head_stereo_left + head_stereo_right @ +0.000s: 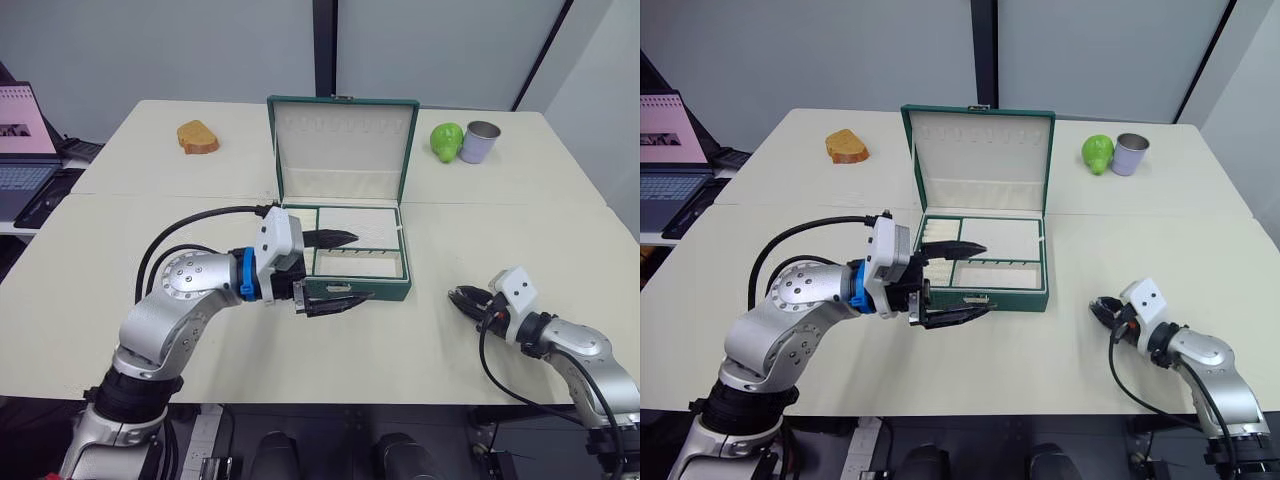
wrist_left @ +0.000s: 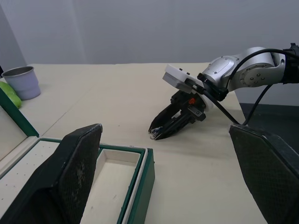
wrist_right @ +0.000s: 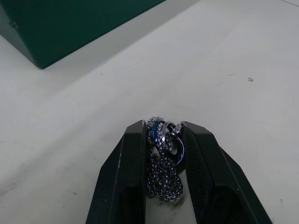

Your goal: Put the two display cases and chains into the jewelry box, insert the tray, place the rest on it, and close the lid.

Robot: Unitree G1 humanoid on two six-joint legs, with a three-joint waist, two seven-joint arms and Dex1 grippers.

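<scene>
**Right gripper pinching the rings, left one spread wide at the box**

Right gripper (image 3: 161,140) has its two black fingers pressed in on a small cluster of silvery-blue ring loops tangled with fine chain (image 3: 164,158), tips right down at the cream tabletop (image 1: 400,350). Off to that gripper's left, well apart, sits the big dark green rectangular jewelry box (image 1: 345,288) with cream lining. The shallow green-rimmed tray with cream lining (image 1: 360,242) sits in the top of it, ribbed ring-roll strip at its left end.

Left gripper (image 1: 336,270) is spread wide open and holding nothing: one finger over the tray, the other hanging just outside the box's front wall. The hinged green lid (image 1: 343,148) stands upright behind it.

Beyond the box: a brown bread slice (image 1: 198,137) on the far left, a green pear-like fruit (image 1: 446,141) touching a grey metal cup (image 1: 480,141) on the far right. A laptop (image 1: 25,140) sits off the table's left edge.
</scene>
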